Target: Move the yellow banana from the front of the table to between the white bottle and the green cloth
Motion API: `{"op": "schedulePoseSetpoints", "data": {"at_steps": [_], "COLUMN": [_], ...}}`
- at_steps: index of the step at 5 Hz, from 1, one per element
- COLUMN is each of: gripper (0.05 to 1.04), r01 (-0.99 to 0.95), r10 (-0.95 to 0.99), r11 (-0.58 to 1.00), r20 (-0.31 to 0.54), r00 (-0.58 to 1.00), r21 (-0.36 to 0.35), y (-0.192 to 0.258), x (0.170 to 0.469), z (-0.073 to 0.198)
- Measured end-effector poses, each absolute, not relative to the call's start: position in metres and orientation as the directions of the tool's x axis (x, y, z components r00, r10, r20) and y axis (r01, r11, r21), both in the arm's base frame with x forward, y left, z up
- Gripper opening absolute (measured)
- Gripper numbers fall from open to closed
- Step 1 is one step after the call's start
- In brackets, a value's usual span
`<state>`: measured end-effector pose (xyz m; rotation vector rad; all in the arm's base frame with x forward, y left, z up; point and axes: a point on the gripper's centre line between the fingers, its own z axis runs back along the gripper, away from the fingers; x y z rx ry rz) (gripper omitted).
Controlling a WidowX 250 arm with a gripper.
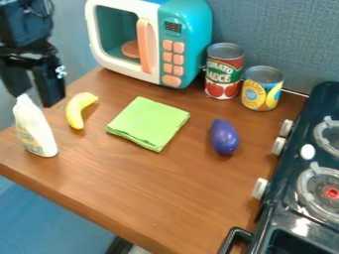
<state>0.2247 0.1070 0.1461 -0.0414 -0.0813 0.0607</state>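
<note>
Camera view, and here's the black gripper (34,98) at the upper left, hanging right over the tip of a white bottle (36,131). The jaws are apart, with a visible gap between them and nothing pinched; whether one fingertip brushes the bottle's top, I can't tell. And the bottle itself? It's on the wooden table (159,198), out by the left corner, narrow end up, with the yellow banana (77,110) just beside it on the inner side.

Now, how would it handle? It looks like light, smooth plastic, probably fairly stiff, perhaps a little slick, and I'd judge it unlikely to break; how full it is doesn't show. The tapering top gives a poor bite, so pads could slide up and off it. Better the upper body, just below the taper, squeezed evenly from both sides. A bump up high could tip it towards that nearby table edge.

Further in, a folded green cloth (148,124) lies around mid-table, the purple eggplant (224,137) sits towards the stove (291,198), and two cans stand by the back edge.
</note>
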Motion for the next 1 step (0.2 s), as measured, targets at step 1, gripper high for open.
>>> {"op": "schedulePoseSetpoints", "data": {"at_steps": [1], "gripper": [1.001], "r01": [-0.057], "r10": [0.059], "r11": [0.998], "r20": [0.079], "r00": [0.995], "r21": [-0.033], "y": [0.0997], "x": [0.2157], "z": [0.1482]}}
